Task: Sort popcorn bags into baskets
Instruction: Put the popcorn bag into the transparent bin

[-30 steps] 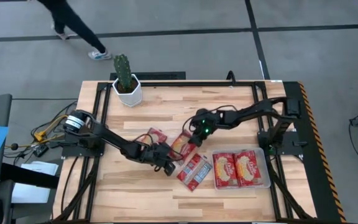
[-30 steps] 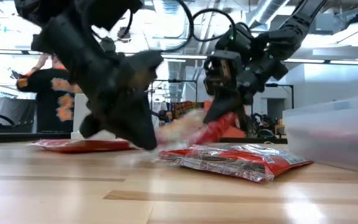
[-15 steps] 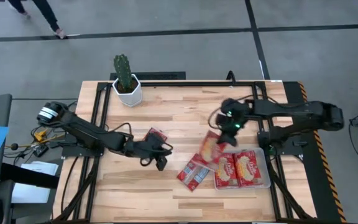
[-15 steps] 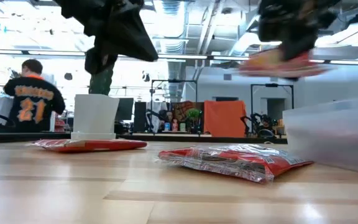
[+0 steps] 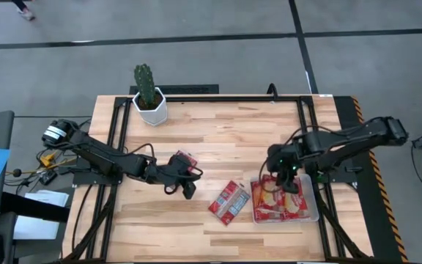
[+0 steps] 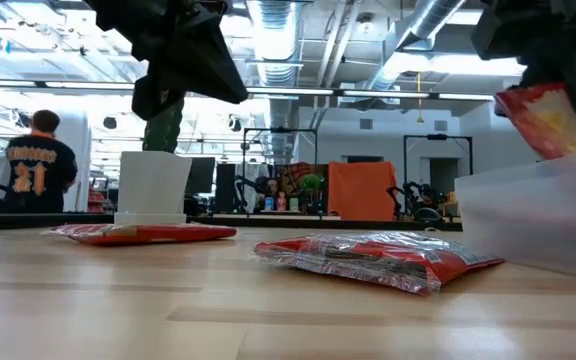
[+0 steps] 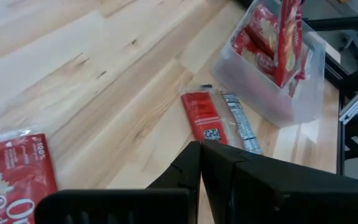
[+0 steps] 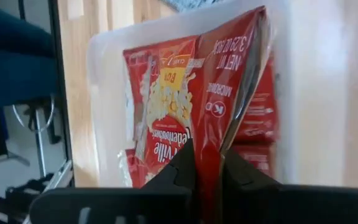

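My right gripper (image 5: 284, 178) is over the clear plastic tray (image 5: 314, 215), shut on a red popcorn bag (image 8: 185, 93) that stands on end in it (image 7: 288, 37). Two more red bags (image 5: 293, 207) lie flat in the tray. Another bag (image 5: 229, 202) lies flat on the wood left of the tray, also in the low view (image 6: 378, 255). One more bag (image 5: 184, 159) lies flat by my left gripper (image 5: 189, 192), which hovers shut above the table (image 7: 201, 149) and holds nothing. My right gripper pinches the bag's upper edge (image 8: 209, 163) between its two fingers, coming from above and pointing down. The bag hangs upright below the fingers. Its lower end (image 7: 284, 78) is down inside the tray, over the bags lying there.
A white pot with a cactus (image 5: 149, 103) stands at the far left corner. Black frame rails (image 5: 308, 125) run along the table's sides. Bare wood lies across the middle and the near left (image 5: 145, 227). A person in a black shirt (image 6: 33, 170) shows in the room beyond.
My right gripper lifted a bag from the middle of the table, carried it right toward the tray and lowered it so it hangs upright in the tray. My left gripper rose from the tabletop and stays raised.
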